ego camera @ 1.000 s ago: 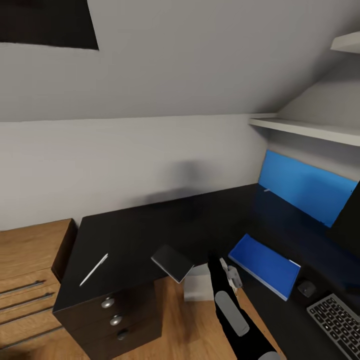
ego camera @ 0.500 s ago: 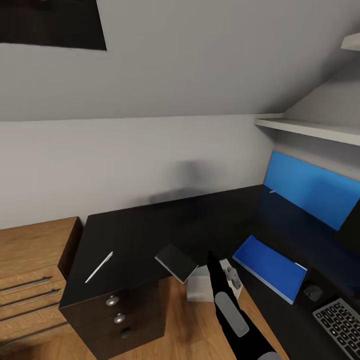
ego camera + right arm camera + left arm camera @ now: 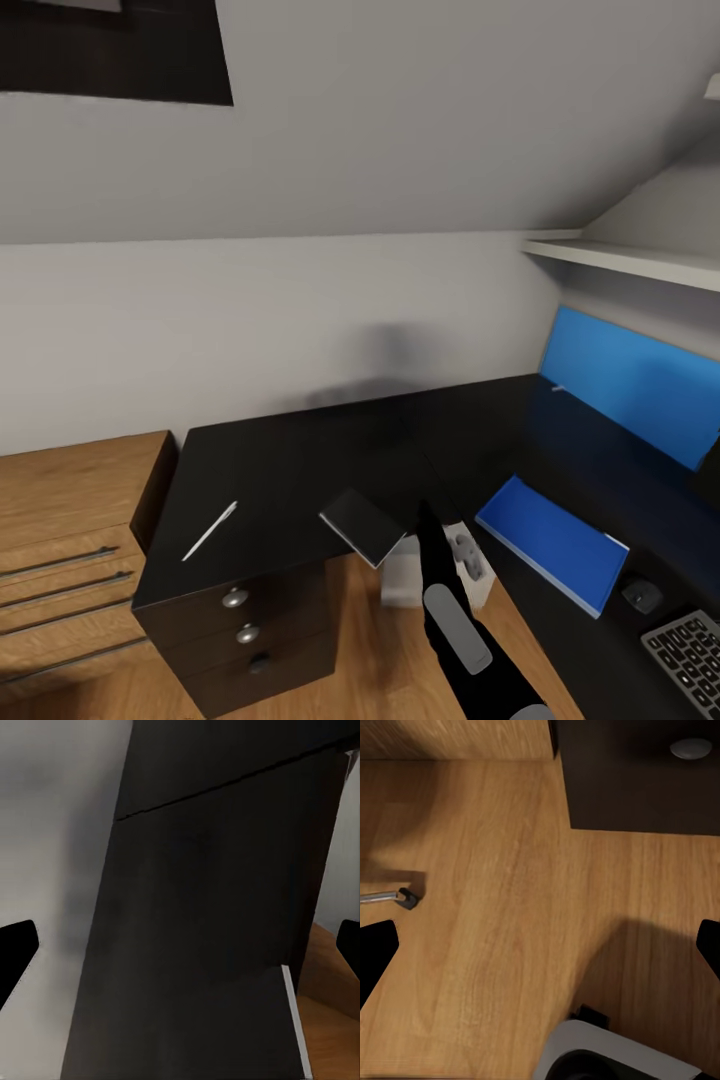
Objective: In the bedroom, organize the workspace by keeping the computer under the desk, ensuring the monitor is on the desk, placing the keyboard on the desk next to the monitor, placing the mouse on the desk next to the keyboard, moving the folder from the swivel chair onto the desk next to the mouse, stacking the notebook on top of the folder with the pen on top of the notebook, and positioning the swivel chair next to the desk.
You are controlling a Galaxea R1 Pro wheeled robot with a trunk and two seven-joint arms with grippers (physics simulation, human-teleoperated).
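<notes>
The dark-grey notebook [image 3: 362, 525] lies at the inner corner of the black desk [image 3: 290, 465], overhanging its edge; its pale page edge [image 3: 296, 1020] shows in the right wrist view. My right gripper [image 3: 180, 945] is open just beside it, over the desk top, with nothing between its fingers. The white pen [image 3: 210, 530] lies on the desk's left wing. On the right wing are the blue folder [image 3: 555, 540], the black mouse [image 3: 641, 596] and the keyboard [image 3: 690, 650]. The light-grey computer [image 3: 400, 580] stands under the desk. My left gripper [image 3: 540, 945] hangs open above the wooden floor.
A light-wood drawer chest [image 3: 60, 520] adjoins the desk on the left. Black drawers with silver knobs [image 3: 235, 598] sit below the pen. A blue back panel [image 3: 620, 395] and a white shelf [image 3: 630, 262] are at the right. A metal leg with a dark castor [image 3: 401, 898] rests on the floor.
The whole picture has shifted right, so the camera has turned left. The right arm keeps its place in the view and now stands closer to the notebook. Nothing on the desk has moved.
</notes>
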